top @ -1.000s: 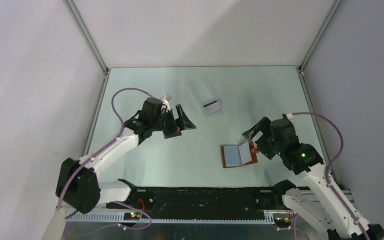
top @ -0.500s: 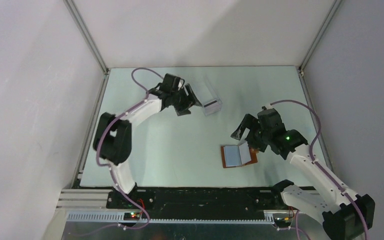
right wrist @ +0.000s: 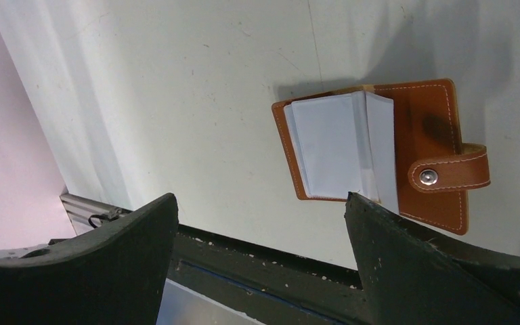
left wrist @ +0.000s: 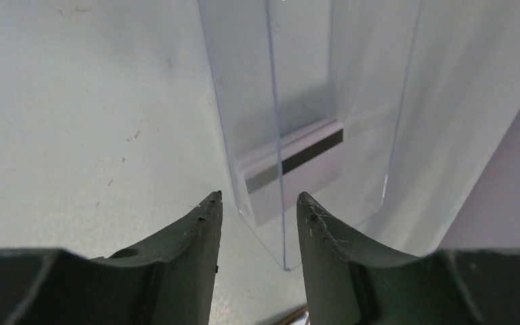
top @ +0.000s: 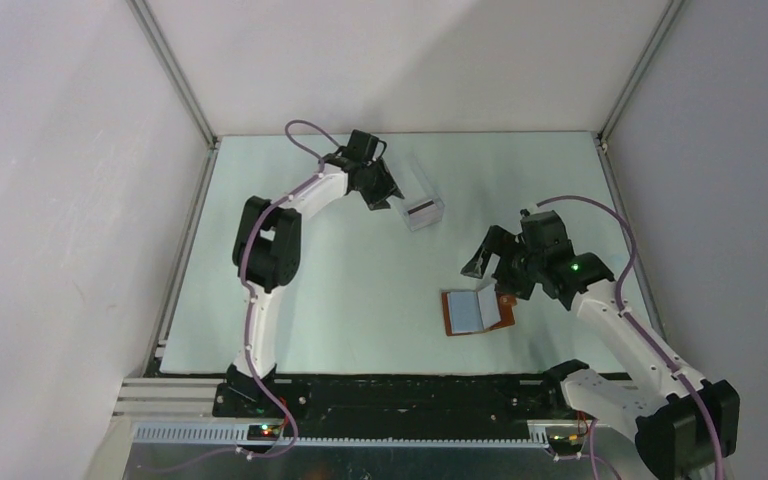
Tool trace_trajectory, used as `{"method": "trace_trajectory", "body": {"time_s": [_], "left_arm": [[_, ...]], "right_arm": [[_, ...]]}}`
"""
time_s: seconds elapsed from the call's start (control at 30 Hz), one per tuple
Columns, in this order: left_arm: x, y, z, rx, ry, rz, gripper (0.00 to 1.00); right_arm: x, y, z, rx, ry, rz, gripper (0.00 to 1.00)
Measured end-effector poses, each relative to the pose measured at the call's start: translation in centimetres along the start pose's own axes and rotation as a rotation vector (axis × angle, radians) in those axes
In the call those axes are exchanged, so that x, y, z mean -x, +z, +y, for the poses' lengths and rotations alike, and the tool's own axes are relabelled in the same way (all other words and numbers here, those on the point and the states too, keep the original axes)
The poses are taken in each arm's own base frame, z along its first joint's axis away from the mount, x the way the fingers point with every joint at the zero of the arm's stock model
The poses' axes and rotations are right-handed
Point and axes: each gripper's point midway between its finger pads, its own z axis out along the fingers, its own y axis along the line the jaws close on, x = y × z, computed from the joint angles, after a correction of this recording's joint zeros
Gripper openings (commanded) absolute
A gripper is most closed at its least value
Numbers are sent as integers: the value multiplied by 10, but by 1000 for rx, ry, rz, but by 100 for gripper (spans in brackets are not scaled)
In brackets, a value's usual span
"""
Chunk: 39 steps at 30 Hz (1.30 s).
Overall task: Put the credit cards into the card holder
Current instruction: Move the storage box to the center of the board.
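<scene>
The credit cards (top: pixel 420 211) are pale with a dark stripe and stand inside a clear plastic box (top: pixel 412 192) at the back of the table. In the left wrist view the cards (left wrist: pixel 298 152) show through the box (left wrist: pixel 311 88). My left gripper (top: pixel 394 198) (left wrist: pixel 258 198) is open, its half-narrowed jaws straddling the box's near wall edge without touching it. The tan card holder (top: pixel 475 311) (right wrist: pixel 433 128) lies open on the table, its pale pockets upward. My right gripper (top: pixel 492 276) (right wrist: pixel 259 198) hovers wide open just above it, holding nothing.
A black rail (top: pixel 410 385) (right wrist: pixel 277 250) runs along the table's near edge. White walls with aluminium posts (top: pixel 175 75) close the table in on the left, back and right.
The left arm has swung from mid-left to the back, reaching the clear box, and its jaws have narrowed. The right gripper has shifted slightly back-left over the card holder.
</scene>
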Motion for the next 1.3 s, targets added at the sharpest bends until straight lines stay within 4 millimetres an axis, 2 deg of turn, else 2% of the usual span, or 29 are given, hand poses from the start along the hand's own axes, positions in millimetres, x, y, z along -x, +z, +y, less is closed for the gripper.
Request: {"method": "trace_trajectory", "body": {"time_s": [0.13, 0.23, 0.5, 0.6, 0.77, 0.83, 0.9, 0.97, 1.1, 1.3], "left_arm": [[1, 11, 9, 26, -15, 9, 36], [3, 10, 6, 20, -17, 5, 22], [4, 10, 0, -3, -12, 4, 0], [4, 6, 3, 1, -10, -4, 0], [-5, -8, 21, 37, -17, -8, 0], [-13, -19, 31, 61, -18, 0, 0], [-19, -27, 39, 79, -20, 0, 0], [-27, -35, 48, 95, -23, 7, 0], [-42, -51, 63, 117, -31, 19, 0], [-68, -74, 85, 148, -54, 31, 4]], "right_arm": [[0, 2, 2, 12, -4, 11, 93], [0, 4, 3, 17, -4, 15, 93], [-3, 16, 5, 13, -1, 59, 92], [-1, 17, 11, 23, -12, 60, 92], [0, 19, 31, 53, -54, 70, 92], [-5, 24, 38, 55, -78, 90, 85], [-12, 31, 39, 39, -99, 118, 82], [-20, 39, 35, 7, -113, 142, 83], [-33, 53, 11, -124, -134, 186, 85], [-33, 53, -18, -247, -152, 196, 86]]}}
